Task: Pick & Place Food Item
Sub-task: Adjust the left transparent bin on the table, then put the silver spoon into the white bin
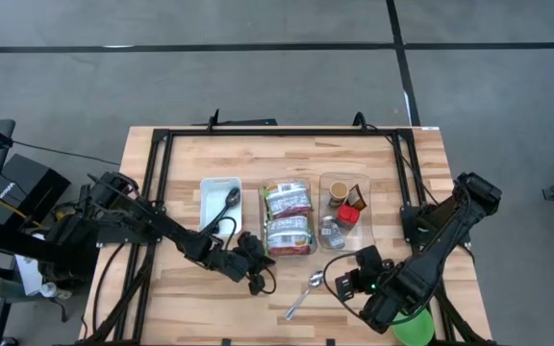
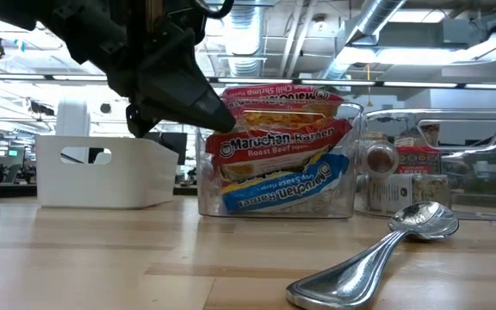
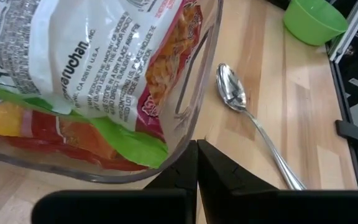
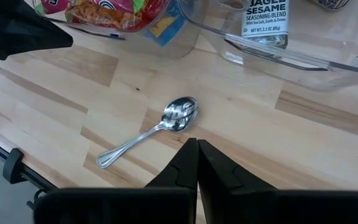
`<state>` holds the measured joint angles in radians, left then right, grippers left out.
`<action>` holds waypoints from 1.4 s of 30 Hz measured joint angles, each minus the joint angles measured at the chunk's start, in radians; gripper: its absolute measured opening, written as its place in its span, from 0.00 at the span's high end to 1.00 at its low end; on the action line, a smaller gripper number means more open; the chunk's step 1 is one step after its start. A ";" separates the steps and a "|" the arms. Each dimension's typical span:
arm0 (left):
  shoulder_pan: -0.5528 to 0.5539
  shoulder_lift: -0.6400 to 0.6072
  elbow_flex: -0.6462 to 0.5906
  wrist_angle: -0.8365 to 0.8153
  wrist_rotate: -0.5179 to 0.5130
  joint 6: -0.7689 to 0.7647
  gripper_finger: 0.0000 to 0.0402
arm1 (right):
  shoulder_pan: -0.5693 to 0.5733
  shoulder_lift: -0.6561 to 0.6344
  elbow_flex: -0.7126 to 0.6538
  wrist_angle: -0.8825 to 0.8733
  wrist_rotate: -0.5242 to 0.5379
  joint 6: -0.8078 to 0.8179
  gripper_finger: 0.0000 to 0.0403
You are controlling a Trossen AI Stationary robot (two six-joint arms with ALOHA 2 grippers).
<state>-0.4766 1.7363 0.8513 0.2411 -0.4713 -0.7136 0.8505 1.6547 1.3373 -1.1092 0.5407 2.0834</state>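
— How far along are you?

— Barely begun, I'd judge. Your left hand (image 1: pixel 255 272) is closed on nothing, just in front of the clear bin (image 1: pixel 288 252), where the ramen (image 1: pixel 288 202) sits unpicked. Your right hand (image 1: pixel 346 284) is closed and empty too, with the spoon (image 1: pixel 306 293) lying beside it on the counter (image 1: pixel 181 298).

— What's left?

— Everything: grasp, lift, place.

Two black, chunky jointed arms trail looped black cables; the left claw (image 1: pixel 255 279) and right claw (image 1: pixel 347 283) end in matte, wedge-shaped black fingers (image 3: pixel 185 174).
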 joint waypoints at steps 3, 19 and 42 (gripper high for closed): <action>0.000 0.000 0.000 -0.002 0.000 0.000 1.00 | 0.000 0.000 0.000 0.001 0.000 0.000 1.00; 0.001 -0.136 0.000 -0.177 -0.039 -0.001 1.00 | 0.000 0.000 0.000 0.049 0.000 -0.052 1.00; -0.163 -0.279 0.000 -0.181 0.137 -0.001 1.00 | -0.061 0.072 0.000 0.312 0.036 -0.332 1.00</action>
<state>-0.6396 1.4574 0.8513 0.0597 -0.3344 -0.7147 0.7891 1.7263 1.3371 -0.7976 0.5770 1.7510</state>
